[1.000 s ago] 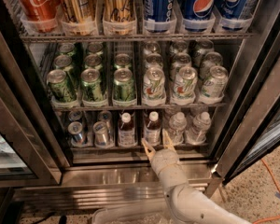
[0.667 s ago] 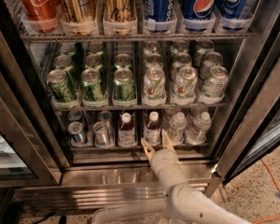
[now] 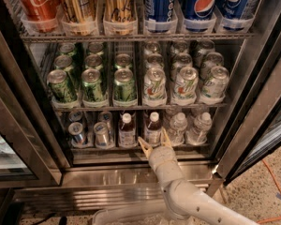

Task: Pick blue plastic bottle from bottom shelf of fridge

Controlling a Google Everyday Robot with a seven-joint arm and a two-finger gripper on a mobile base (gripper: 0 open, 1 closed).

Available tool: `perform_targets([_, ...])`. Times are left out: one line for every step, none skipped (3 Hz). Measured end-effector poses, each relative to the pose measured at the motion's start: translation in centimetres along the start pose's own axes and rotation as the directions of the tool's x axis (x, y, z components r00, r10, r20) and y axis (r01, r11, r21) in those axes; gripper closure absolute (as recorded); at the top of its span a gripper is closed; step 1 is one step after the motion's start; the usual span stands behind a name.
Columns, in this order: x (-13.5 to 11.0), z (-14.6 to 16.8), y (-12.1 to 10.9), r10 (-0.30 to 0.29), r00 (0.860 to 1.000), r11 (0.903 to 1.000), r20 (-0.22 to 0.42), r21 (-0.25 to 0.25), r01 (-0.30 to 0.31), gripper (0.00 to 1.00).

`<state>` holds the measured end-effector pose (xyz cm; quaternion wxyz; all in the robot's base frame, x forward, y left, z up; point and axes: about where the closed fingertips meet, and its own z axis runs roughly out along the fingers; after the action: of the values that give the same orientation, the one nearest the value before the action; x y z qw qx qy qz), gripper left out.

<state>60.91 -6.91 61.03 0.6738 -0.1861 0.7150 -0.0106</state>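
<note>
Plainly the reach-in step is in hand. The fridge [image 3: 107,178] stands open, with rows of tall cans [image 3: 126,6] up top and a tier of green and pale cans [image 3: 124,84] below. On the bottom shelf [image 3: 107,149] sit small silver cans [image 3: 101,135] at the left, two white-capped bottles in the middle and clear water bottles [image 3: 178,127] at the right. The blue plastic bottle [image 3: 153,125] is the right-hand one of the middle pair, upright, just beside its twin [image 3: 127,129]. The pale arm [image 3: 178,196] rises from below, and the gripper [image 3: 153,140] sits at the shelf's front rail with its fingers spread apart on either side of that bottle's lower body; whether they touch it I cannot tell. Next, I judge, the fingers should close on the bottle without nudging its twin, then draw it straight out over the rail.
</note>
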Motion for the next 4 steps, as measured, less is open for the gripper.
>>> perform_targets([-0.1, 0.6, 0.1, 0.013, 1.000, 0.9999, 0.005, 0.002, -0.013, 0.32])
perform_targets([-0.5, 1.2, -0.3, 0.025, 1.000, 0.9996, 0.017, 0.014, -0.025, 0.32])
perform_targets([-0.7, 1.8, -0.7, 0.037, 0.999, 0.9989, 0.024, 0.027, -0.038, 0.32])
perform_targets([-0.6, 1.9, -0.7, 0.038, 0.999, 0.9989, 0.024, 0.027, -0.039, 0.50])
